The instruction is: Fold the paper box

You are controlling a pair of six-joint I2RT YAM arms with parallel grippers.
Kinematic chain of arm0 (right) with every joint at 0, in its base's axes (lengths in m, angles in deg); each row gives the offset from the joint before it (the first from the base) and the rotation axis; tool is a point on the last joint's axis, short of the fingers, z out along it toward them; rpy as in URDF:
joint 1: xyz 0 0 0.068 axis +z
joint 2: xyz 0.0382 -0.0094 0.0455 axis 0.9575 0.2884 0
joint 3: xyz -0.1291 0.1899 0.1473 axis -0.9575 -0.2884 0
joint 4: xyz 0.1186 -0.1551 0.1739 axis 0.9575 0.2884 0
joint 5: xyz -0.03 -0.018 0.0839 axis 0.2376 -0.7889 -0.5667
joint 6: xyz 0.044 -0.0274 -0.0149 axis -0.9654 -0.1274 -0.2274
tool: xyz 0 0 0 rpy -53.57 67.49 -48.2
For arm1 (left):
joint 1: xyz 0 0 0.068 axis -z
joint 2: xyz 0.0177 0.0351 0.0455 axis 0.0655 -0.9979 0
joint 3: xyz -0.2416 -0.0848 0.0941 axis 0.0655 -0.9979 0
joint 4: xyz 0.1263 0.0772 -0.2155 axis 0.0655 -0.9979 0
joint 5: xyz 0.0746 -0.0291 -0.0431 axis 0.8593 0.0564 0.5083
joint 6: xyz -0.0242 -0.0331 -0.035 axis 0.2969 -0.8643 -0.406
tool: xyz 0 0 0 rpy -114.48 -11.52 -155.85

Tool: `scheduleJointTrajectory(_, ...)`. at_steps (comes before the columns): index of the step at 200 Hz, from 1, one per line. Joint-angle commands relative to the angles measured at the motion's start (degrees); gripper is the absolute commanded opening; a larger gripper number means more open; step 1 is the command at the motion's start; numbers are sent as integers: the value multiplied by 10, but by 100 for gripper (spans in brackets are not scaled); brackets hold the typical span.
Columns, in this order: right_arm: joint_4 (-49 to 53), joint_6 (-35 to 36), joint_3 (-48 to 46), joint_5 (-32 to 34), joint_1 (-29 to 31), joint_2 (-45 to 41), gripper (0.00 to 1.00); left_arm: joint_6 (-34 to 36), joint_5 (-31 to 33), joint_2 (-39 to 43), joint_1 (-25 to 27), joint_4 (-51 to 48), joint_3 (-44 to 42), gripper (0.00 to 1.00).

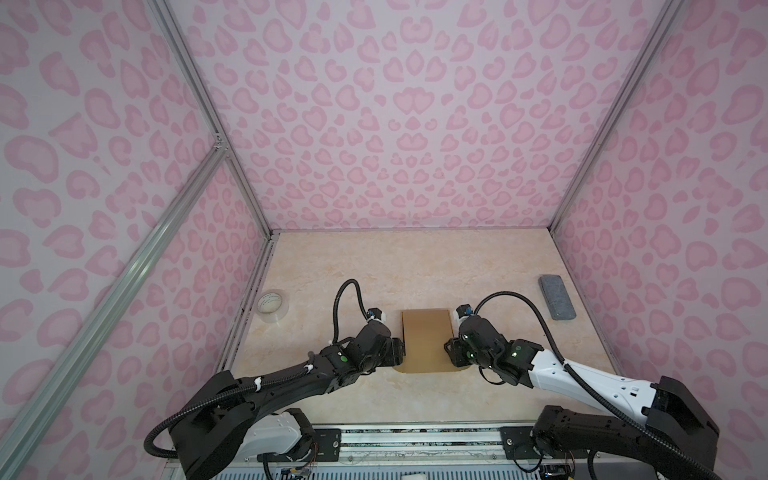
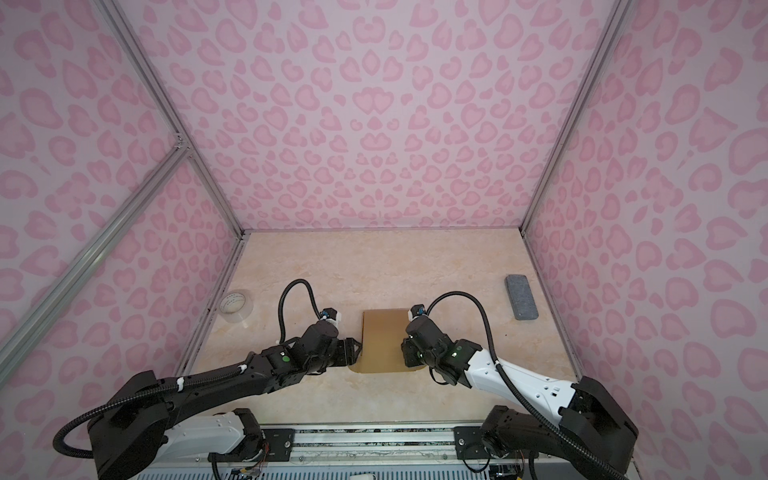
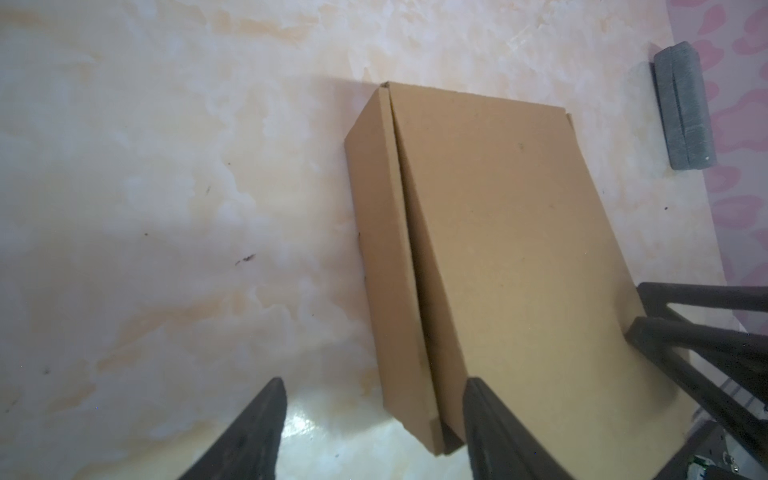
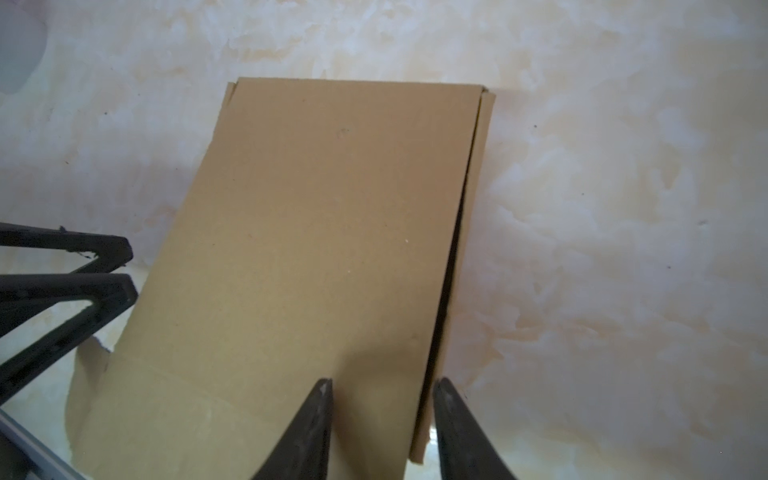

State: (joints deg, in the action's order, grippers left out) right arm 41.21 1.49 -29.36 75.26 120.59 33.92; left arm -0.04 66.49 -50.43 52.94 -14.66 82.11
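Note:
The paper box (image 1: 428,338) (image 2: 383,336) is brown cardboard and lies mid-table with its lid folded down. A rounded flap (image 4: 95,415) sticks out flat at its near end. My left gripper (image 1: 400,351) (image 3: 374,386) is open at the box's left side. One of its fingers (image 3: 482,415) is over the lid and the other is over bare table, with the left side wall (image 3: 386,257) between them. My right gripper (image 1: 451,349) (image 4: 384,384) is open astride the box's right edge, one finger (image 4: 316,415) over the lid and the other just outside the right side wall (image 4: 478,174).
A grey rectangular block (image 1: 558,297) (image 3: 683,108) lies at the far right near the wall. A clear tape roll (image 1: 272,305) (image 2: 236,305) stands at the left table edge. Pink patterned walls close in three sides, and a metal rail (image 1: 415,436) runs along the front.

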Motion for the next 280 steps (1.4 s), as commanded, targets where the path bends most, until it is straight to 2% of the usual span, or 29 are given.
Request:
scheduleJointTrajectory(1, 16, 7, 4, 5, 1, 14, 42, -8, -5, -6, 0, 16, -3, 70)
scheduleJointTrajectory(53, 52, 20, 29, 21, 3, 11, 43, 9, -7, -16, -1, -3, 19, 68)
scheduleJointTrajectory(84, 101, 22, 45, 35, 1, -29, 45, 12, 5, 41, -2, -48, 24, 68)
scheduleJointTrajectory(110, 108, 20, 34, 14, -1, -53, 47, -6, -19, 70, -2, -73, 29, 71)
scheduleJointTrajectory(143, 112, 5, 18, -26, -1, -63, 48, -40, -69, 59, -2, -79, 35, 72)
scheduleJointTrajectory(195, 113, -6, -10, -31, -4, -90, 49, -63, -104, 39, -1, -61, 30, 72)
scheduleJointTrajectory(280, 100, -12, -24, -50, -5, -67, 50, -75, -114, 35, -1, -58, 38, 70)
